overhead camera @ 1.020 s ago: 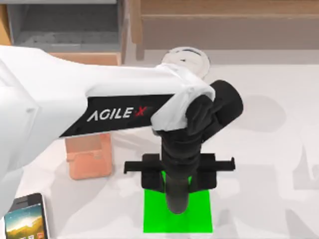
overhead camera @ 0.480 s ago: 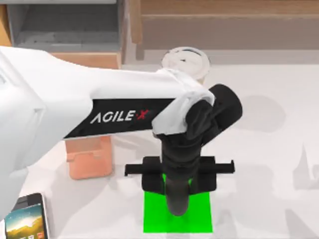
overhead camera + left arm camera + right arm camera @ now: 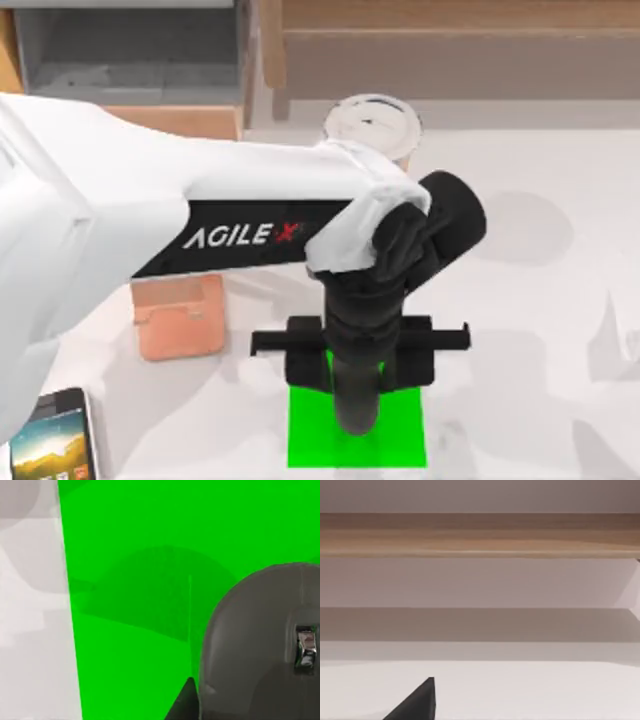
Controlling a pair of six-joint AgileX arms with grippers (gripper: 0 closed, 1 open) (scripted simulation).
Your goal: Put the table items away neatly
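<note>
The left arm reaches across the table [image 3: 540,300] from the left w/ its wrist pointing straight down over the green square [image 3: 400,430], near-centre. The left gripper [image 3: 357,420] sits low above that square; whether its fingers are wide, narrow or gripping can't be told. In the left wrist view the dark grey mouse [image 3: 260,650] lies on the green square [image 3: 150,555], right under the cam, w/ one dark fingertip [image 3: 184,705] just beside its edge. The milk-tea cup [image 3: 372,125] stands at the far edge, centre, partly behind the arm. The smartphone [image 3: 50,440] lies flat at the near-left corner. The salmon-pink stand [image 3: 180,320] is left of the square, apart from it.
</note>
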